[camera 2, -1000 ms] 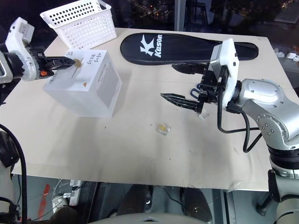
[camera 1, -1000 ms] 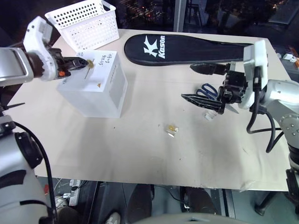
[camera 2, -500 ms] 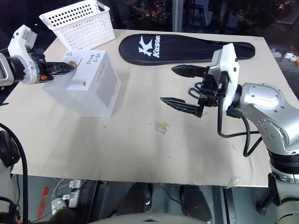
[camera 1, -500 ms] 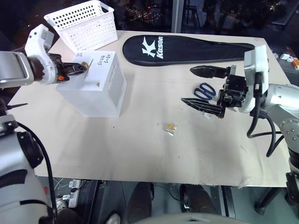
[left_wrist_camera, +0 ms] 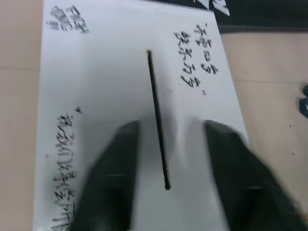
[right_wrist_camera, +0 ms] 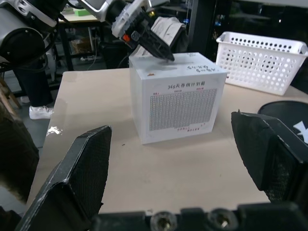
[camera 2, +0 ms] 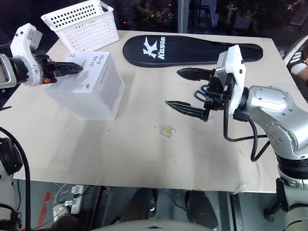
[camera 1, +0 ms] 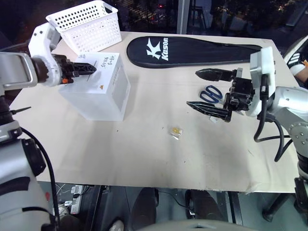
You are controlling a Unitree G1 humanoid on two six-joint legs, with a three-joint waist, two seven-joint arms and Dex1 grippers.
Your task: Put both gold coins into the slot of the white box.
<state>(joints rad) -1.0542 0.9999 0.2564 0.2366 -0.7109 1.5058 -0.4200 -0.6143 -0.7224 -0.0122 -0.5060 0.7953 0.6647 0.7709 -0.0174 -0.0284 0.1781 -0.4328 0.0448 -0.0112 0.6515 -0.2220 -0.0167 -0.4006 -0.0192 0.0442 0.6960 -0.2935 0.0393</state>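
Observation:
The white box [camera 1: 98, 91] stands at the table's left, a dark slot [left_wrist_camera: 157, 120] in its printed top. My left gripper [camera 1: 91, 68] hovers just over that top, open, with one finger on each side of the slot and nothing between them. A gold coin [camera 1: 177, 131] lies in a small clear holder at the middle of the table. My right gripper [camera 1: 193, 88] hangs above the table to the right of the coin, pointing left, open wide and empty.
A white perforated basket [camera 1: 86, 24] stands behind the box. A black racket cover [camera 1: 192, 49] lies across the back. Blue scissors [camera 1: 210, 94] and another clear holder [camera 1: 215, 119] lie under the right gripper.
The gold coin pinched in my left fingertips over the slot is gone from sight, and those fingers have opened. The right arm has kept still.

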